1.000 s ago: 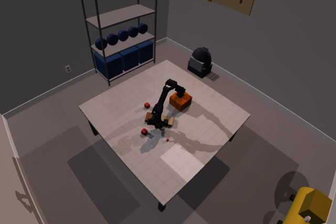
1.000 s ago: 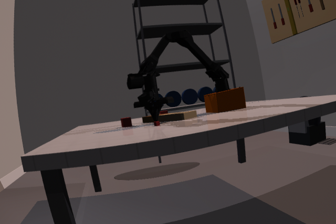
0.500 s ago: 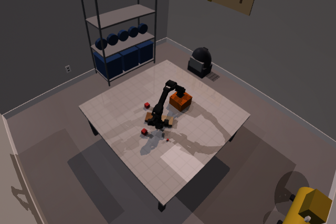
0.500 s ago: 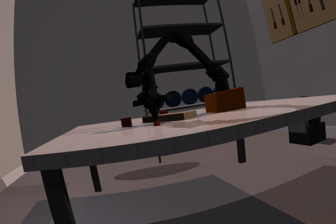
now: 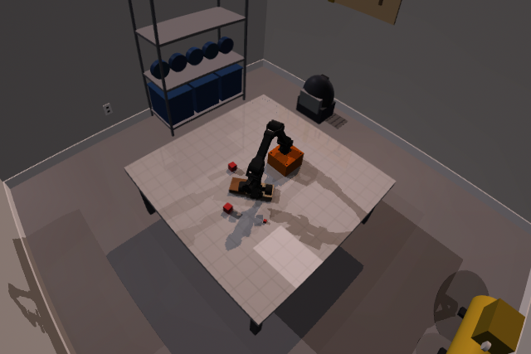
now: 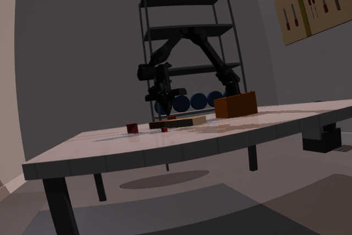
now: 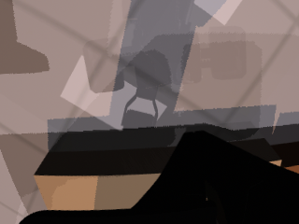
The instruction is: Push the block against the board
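Note:
The square block [image 5: 235, 185] [image 6: 154, 125] is brown and lies flat. The tan board [image 5: 266, 196] [image 6: 198, 120] [image 7: 70, 191] lies flat, in line with it. In the wrist view only a sliver of the block [image 7: 292, 170] shows, at the right edge beside the board's end. The arm hides much of the join in the top view, so I cannot tell whether the whole sides touch or whether the edges are even. My gripper [image 6: 168, 114] [image 7: 193, 141] is shut and empty. It points down, with its tips a little above the height of the board's top.
An orange box [image 5: 284, 163] [image 6: 236, 105] stands by the arm's base. A red cube [image 5: 227, 207] [image 6: 132, 128] lies in front of the block, another red cube [image 5: 231, 166] behind it. A tiny red cube [image 5: 265, 220] [image 6: 164, 129] lies in front of the board.

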Motion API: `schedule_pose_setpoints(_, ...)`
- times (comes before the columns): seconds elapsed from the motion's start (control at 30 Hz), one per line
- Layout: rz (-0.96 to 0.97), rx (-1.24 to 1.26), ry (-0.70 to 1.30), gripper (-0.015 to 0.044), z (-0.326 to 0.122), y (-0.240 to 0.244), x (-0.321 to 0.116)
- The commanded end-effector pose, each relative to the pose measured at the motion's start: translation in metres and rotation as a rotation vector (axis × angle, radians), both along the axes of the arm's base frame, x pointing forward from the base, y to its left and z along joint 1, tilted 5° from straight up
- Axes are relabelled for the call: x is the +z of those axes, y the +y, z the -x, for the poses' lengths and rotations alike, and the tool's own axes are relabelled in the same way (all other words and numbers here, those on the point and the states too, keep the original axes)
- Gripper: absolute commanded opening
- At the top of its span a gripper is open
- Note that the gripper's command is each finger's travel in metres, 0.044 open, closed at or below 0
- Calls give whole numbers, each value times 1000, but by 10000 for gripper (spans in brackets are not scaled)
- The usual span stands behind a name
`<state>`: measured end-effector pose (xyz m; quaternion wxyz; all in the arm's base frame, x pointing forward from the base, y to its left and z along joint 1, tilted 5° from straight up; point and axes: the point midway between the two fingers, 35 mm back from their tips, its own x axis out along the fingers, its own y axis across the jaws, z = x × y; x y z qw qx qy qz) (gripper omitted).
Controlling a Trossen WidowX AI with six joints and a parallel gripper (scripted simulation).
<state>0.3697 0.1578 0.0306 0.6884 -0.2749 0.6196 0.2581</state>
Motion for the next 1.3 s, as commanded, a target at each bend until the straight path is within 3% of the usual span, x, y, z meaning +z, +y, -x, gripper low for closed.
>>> schedule_pose_setpoints(0.0, -9, -45, -13, 0, 18, 8, 3)
schedule_pose_setpoints(0.17, -9, -45, -13, 0, 17, 8, 0)
schedule_pose_setpoints(0.33, -8, -45, -13, 0, 12, 9, -52)
schedule_pose_setpoints(1.27, -7, -45, -12, 0, 26, -5, -54)
